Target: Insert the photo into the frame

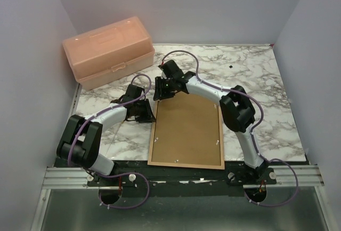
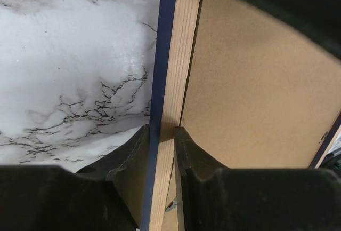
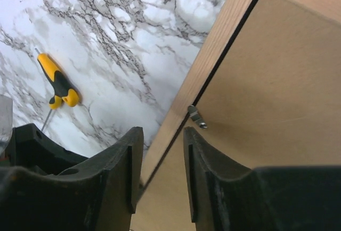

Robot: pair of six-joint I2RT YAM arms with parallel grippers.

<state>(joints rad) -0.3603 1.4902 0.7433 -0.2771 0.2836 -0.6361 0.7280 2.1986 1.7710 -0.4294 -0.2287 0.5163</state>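
Note:
The frame lies face down on the marble table, light wood side up, with the brown backing board set in it. My left gripper is at the frame's left rail. In the left wrist view its jaws pinch the navy and wood rail from both sides. My right gripper is at the frame's far left corner. Its jaws straddle the wood rail with gaps showing. The photo is out of view.
A peach plastic box stands at the back left against the wall. A yellow-handled screwdriver lies on the marble to the left of the frame. A small metal clip sits on the backing board's edge. Walls close in the table on three sides.

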